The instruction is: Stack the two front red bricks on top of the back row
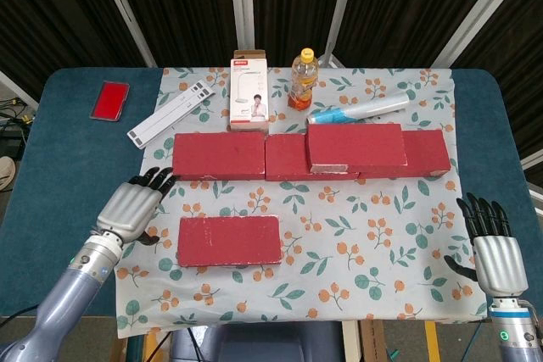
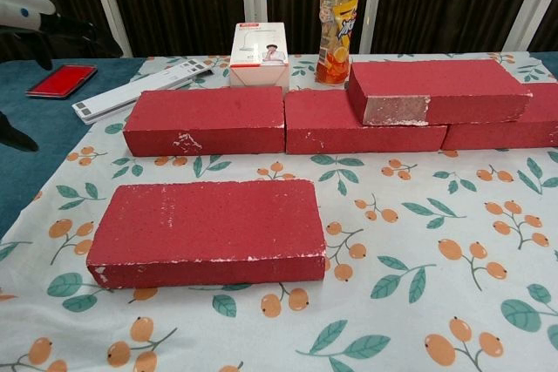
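The front brick (image 1: 229, 241) lies flat on the table just right of the left hand (image 1: 130, 208), whose fingers are spread and hold nothing. It looks heavy, rigid and gritty, so a grip across its narrow width should suit. The right hand (image 1: 495, 252) hovers well apart, open and empty too.

Legible text is scarce. The white box (image 2: 259, 52), just left of the orange drink bottle (image 2: 336, 22), carries a red strip with white lettering along its top edge, too small to read. The bottle's yellow label shows large slanted lettering that cannot be made out with certainty. The white ruler-like strip (image 1: 170, 114), further left of the bottle, bears unreadable dark markings.
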